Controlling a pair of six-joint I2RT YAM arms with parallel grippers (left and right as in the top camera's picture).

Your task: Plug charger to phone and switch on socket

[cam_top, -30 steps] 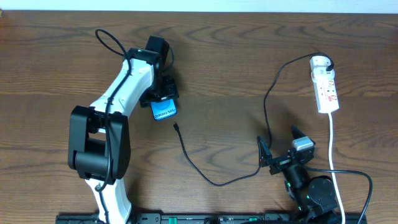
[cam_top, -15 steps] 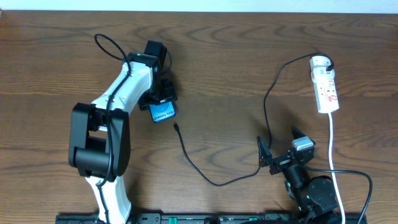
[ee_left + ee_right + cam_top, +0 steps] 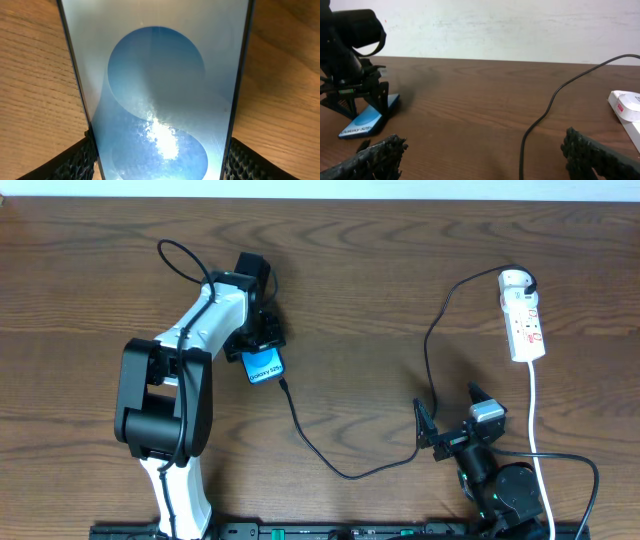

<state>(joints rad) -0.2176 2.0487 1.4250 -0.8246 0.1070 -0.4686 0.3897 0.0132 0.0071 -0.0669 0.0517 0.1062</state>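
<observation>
My left gripper [image 3: 258, 340] is shut on the phone [image 3: 263, 366], a slim blue-screened handset whose lower end with white text sticks out toward the front. In the left wrist view the phone [image 3: 157, 85] fills the frame between both fingers. The charger [image 3: 330, 462], a thin black cable, runs from its small connector tip [image 3: 284, 384], lying just right of the phone's lower end, across the table to the socket [image 3: 524, 317], a white power strip at the far right. My right gripper [image 3: 455, 415] is open and empty near the cable's middle; the cable [image 3: 535, 125] passes between its fingers in the right wrist view.
A white cord [image 3: 534, 410] runs from the socket toward the front edge past the right arm. The wooden table [image 3: 360, 270] stretches between the two arms. A white wall [image 3: 495, 25] stands behind the table in the right wrist view.
My left gripper has carried the phone a little toward the front and right, bringing its lower end close to the connector tip. The right arm has not moved.
</observation>
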